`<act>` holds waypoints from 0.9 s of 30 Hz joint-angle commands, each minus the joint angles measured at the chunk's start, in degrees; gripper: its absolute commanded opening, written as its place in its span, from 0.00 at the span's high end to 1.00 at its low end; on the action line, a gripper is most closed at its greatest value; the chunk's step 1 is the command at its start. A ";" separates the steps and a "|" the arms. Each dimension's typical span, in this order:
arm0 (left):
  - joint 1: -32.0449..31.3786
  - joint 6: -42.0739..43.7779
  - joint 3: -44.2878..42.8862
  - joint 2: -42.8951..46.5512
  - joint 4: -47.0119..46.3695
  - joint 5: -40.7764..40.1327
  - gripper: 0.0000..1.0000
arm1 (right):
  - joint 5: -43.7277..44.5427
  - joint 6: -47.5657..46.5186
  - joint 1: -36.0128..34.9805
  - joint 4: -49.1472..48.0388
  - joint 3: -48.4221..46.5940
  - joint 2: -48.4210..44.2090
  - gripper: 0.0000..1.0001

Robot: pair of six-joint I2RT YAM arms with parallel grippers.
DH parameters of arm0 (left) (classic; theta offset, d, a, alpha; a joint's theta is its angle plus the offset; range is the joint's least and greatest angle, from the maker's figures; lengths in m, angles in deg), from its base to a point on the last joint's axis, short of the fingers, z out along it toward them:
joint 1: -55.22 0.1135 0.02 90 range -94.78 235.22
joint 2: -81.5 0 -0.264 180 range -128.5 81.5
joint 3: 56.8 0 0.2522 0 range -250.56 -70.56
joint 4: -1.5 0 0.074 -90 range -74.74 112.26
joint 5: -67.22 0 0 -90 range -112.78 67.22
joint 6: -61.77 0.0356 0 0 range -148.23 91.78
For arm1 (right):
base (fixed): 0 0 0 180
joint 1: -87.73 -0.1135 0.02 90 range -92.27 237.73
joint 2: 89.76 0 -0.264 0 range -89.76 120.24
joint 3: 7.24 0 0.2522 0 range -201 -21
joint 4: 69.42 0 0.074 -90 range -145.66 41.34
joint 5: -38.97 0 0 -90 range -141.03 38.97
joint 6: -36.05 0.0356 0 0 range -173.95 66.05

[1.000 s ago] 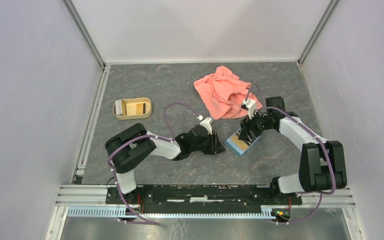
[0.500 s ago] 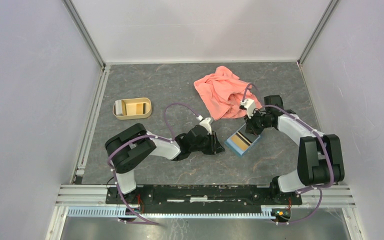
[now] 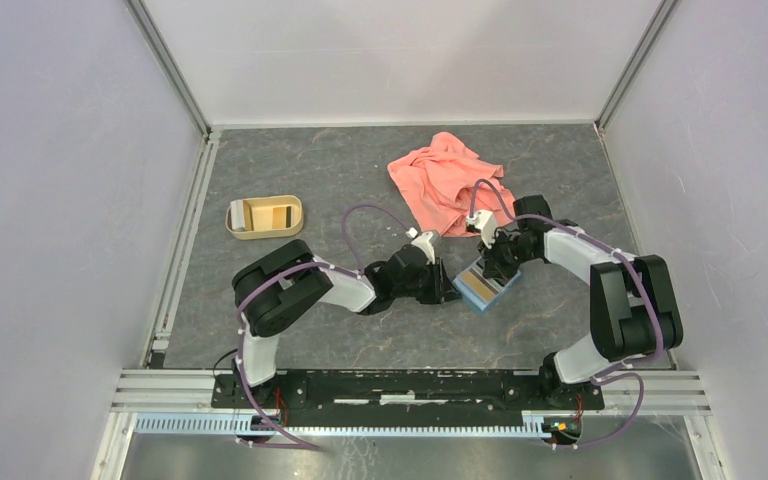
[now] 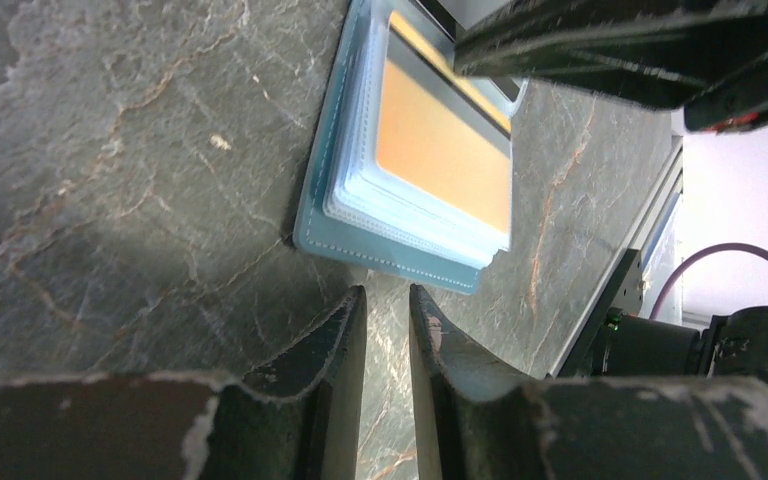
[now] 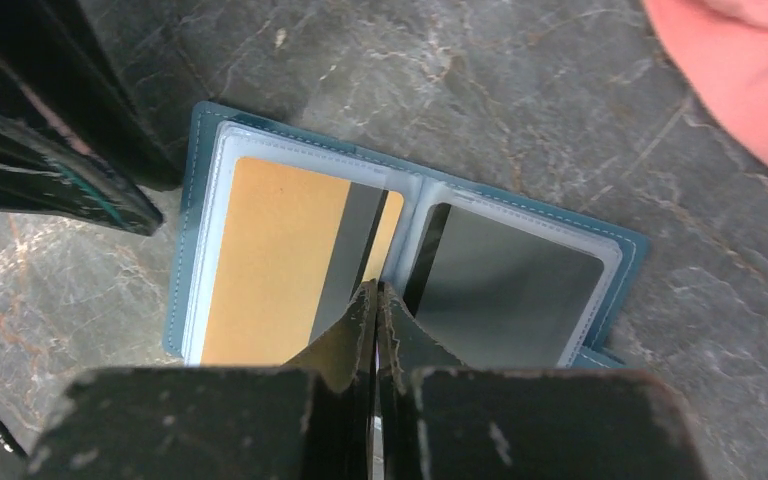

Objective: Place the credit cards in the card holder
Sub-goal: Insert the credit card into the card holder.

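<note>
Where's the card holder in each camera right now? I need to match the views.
Top external: card holder just right of centre.
Left wrist: card holder at upper middle, lying open.
Right wrist: card holder at centre, spread open.
Shared landmark: the orange card in its clear sleeve.

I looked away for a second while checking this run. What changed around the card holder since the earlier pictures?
The left pincer moved right, up to the card holder, its jaws narrowing. The right pincer closed, tips over the orange card. The card holder, pink cloth and tan tray stayed put.
</note>
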 commanded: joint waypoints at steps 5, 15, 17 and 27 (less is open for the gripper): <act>2.54 -0.57 -2.66 -2.92 1.75 -0.27 0.71 | -5.26 -2.17 -0.87 4.09 0.23 -0.30 0.98; 9.22 3.70 -2.17 -0.85 2.73 0.27 0.70 | -11.91 3.13 2.09 -0.33 0.90 -11.20 0.73; 11.00 5.79 -2.14 0.76 2.96 0.63 0.70 | -13.66 3.87 3.87 -1.60 1.79 -13.22 0.70; 6.83 14.10 4.65 16.79 -2.02 -3.70 0.63 | -11.59 2.29 6.49 1.71 2.18 -5.17 0.76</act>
